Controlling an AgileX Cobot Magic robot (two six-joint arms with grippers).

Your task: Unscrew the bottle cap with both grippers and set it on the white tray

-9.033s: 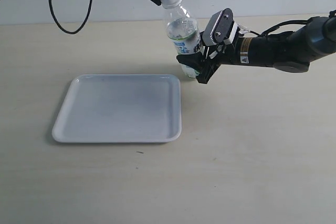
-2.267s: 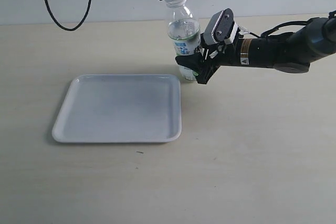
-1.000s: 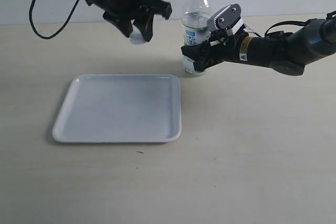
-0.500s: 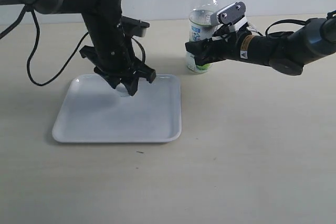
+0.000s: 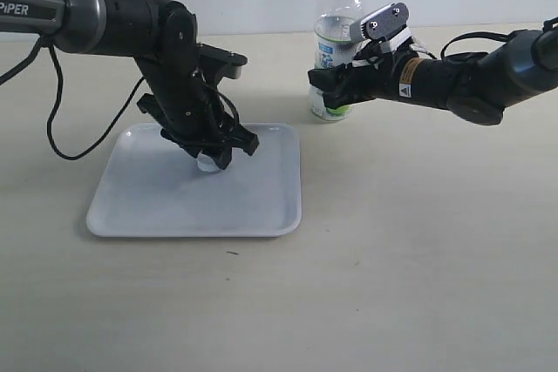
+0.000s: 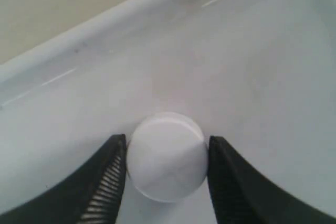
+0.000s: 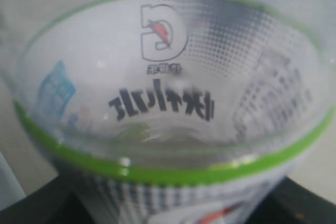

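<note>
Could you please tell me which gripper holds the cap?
The left gripper, pinching the cap over the white tray; the right gripper grips the bottle instead.

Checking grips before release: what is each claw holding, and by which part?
Left claw pinches the bottle cap by its rim, on opposite sides. Right claw clamps the bottle around its lower, labelled body.

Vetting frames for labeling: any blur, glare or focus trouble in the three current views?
Exterior view: sharp, evenly lit, only soft shadows on the tray. Left wrist view: slightly soft, the white cap barely stands out from the white tray, thin glare streaks along the rim. Right wrist view: the bottle fills the frame too close, blurred, label print showing reversed through the plastic.
</note>
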